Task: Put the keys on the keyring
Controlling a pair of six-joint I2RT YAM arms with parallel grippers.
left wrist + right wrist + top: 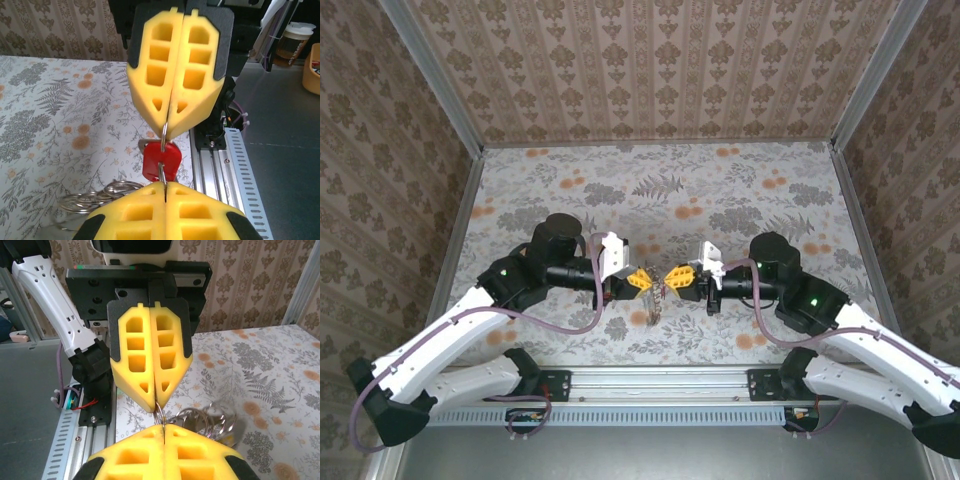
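Observation:
A thin metal keyring point(163, 141) is stretched between my two grippers, which face each other tip to tip above the near middle of the table. My left gripper point(165, 186) is shut on the ring's left side. My right gripper point(168, 134) is shut on its right side. A key with a bright red head point(161, 161) hangs at the ring between the yellow tips, its blade hidden. From above, the left gripper point(642, 279) and the right gripper point(677, 278) nearly touch. In the right wrist view my right gripper point(163, 427) and the left gripper point(157, 407) pinch the same keyring point(159, 415).
A bundle of loose metal rings point(100, 196) point(210, 420) lies on the floral tablecloth point(660, 190) just under the grippers. The aluminium rail point(235, 165) runs along the near edge. Patterned walls close the table's left, right and back sides.

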